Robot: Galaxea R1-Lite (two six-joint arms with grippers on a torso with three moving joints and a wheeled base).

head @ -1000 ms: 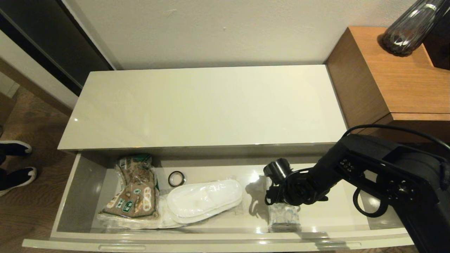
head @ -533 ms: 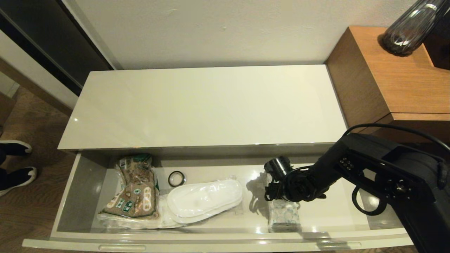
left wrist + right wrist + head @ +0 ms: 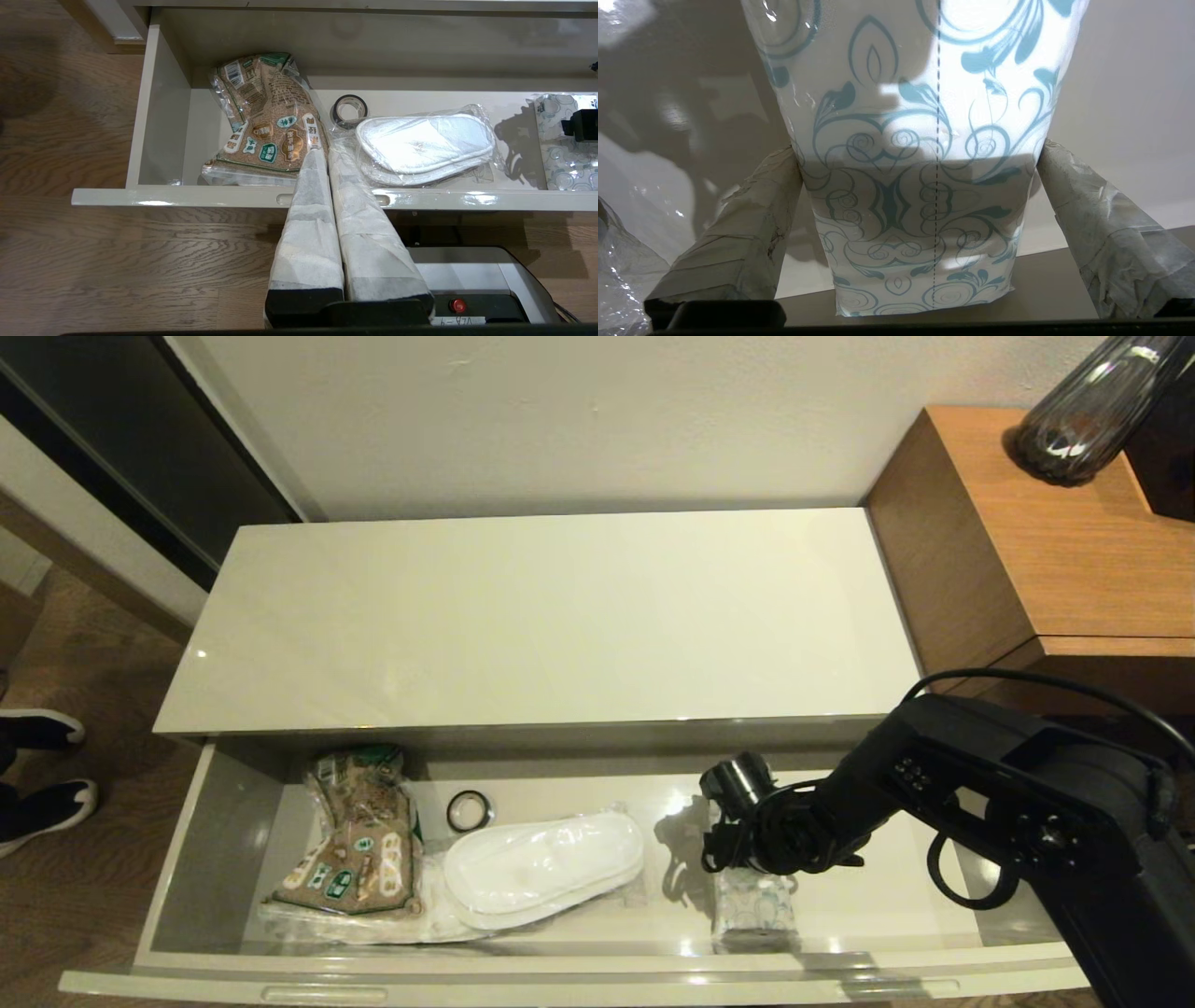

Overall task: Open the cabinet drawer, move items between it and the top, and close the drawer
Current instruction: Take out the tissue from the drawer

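The drawer (image 3: 187, 859) stands pulled fully out below the cabinet top (image 3: 551, 616), so that its contents lie exposed from above; the right gripper (image 3: 920, 154) reaches down into the drawer's right part with its fingers (image 3: 738, 233) spread wide, one on each long side of the tissue pack (image 3: 754, 905), apparently touching its sides though not yet squeezing, a stance judged to prepare a pinch across the pack's narrow width; the pack lies flat close to the front wall, which leaves little room on that side, whereas bare floor lies open to its right; the wrapped slippers (image 3: 541, 863) rest mid-drawer, well clear of the gripper, beside a black ring (image 3: 468, 810) and a brown packet (image 3: 359, 840); the top offers broad free space for setting things down; the left gripper (image 3: 327, 154) hangs parked outside the drawer front, its fingers pressed together.
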